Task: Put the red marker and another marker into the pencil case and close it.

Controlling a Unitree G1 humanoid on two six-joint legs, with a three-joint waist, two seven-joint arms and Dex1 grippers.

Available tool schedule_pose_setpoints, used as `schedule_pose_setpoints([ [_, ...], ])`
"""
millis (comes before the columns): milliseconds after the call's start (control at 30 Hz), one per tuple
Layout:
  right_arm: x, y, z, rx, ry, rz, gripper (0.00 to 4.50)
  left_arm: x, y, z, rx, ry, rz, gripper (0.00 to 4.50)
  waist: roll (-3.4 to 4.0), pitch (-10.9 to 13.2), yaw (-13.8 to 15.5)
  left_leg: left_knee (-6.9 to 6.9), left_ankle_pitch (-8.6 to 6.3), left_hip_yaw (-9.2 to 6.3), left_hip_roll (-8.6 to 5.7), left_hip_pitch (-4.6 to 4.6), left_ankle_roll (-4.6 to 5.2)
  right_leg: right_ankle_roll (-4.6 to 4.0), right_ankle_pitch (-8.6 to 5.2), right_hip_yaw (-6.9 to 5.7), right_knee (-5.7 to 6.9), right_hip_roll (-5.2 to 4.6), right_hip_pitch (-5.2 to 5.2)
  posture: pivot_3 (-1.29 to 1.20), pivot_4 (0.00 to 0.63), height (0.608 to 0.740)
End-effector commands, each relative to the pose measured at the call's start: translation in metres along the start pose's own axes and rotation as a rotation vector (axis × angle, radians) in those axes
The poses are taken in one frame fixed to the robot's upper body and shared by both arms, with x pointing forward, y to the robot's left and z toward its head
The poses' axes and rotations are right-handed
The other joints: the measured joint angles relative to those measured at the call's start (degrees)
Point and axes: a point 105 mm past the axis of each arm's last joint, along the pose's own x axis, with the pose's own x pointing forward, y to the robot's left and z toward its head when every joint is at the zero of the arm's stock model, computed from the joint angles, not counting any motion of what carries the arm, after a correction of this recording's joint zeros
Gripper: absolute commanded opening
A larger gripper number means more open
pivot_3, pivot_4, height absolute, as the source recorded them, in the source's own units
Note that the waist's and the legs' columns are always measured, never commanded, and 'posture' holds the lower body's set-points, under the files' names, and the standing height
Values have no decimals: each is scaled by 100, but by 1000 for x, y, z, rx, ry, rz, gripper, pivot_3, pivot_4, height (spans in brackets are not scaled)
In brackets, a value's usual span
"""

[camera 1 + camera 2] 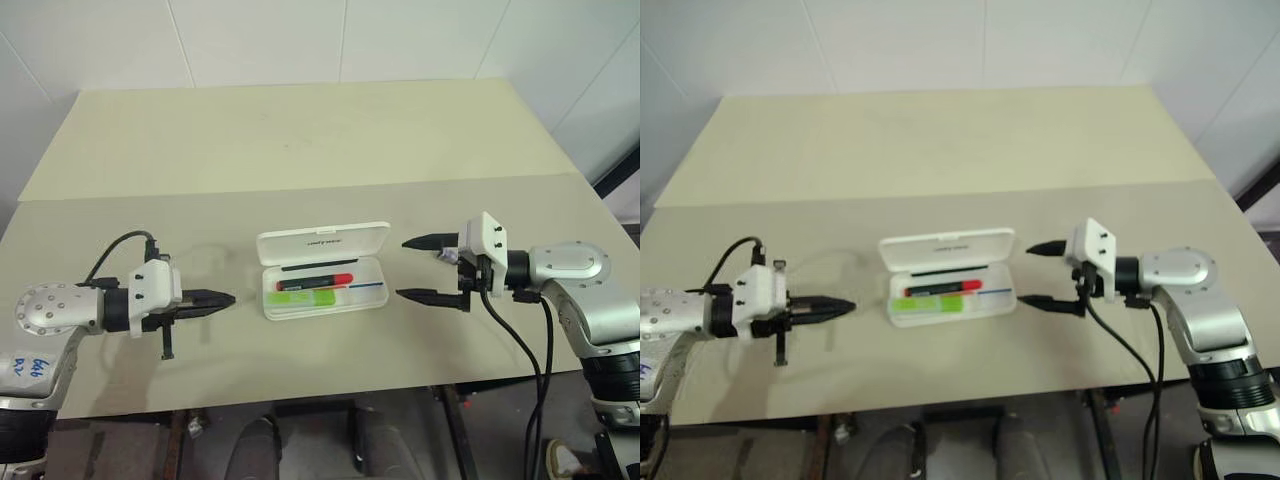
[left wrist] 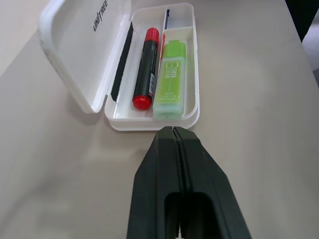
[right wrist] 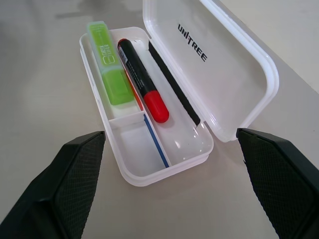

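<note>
The white pencil case [image 1: 372, 298] lies open in the middle of the table, its lid [image 1: 322, 243] tilted back on the far side. Inside lie the red marker [image 1: 320, 282] and, nearer me, the lime-green highlighter [image 1: 300, 296]. Both show again in the right wrist view, the red marker [image 3: 142, 78] beside the green highlighter [image 3: 110, 70]. My left gripper [image 1: 226, 299] hovers just left of the case, shut with nothing in it. My right gripper [image 1: 418, 268] sits just right of the case, wide open and empty, facing the case's right end.
The beige table [image 1: 300, 150] stretches far behind the case. Black cables [image 1: 530, 360] hang from the right arm past the table's front edge. A flat black strip [image 3: 174, 82] lies along the hinge side inside the case.
</note>
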Motion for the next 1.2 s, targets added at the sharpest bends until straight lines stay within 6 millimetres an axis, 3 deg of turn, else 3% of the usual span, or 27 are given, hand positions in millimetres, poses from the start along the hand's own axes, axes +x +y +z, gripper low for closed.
schedule_pose_setpoints([
  [33,-9,-7,14,-45,-25,-46,4469,11,2,2,30,-6,-3,72,0,0,3,1,0,0,0,0,0,0,0,0,1,0,0,0,150,740],
  [500,-8,16,23,-14,-66,-9,4469,34,7,-4,32,6,11,72,0,0,24,2,0,0,3,0,0,14,8,2,4,6,0,0,150,740],
  [1200,-5,19,20,11,-91,-18,4469,51,1,3,13,-49,-8,72,0,0,135,13,0,0,4,0,0,15,8,3,9,9,0,0,150,740],
])
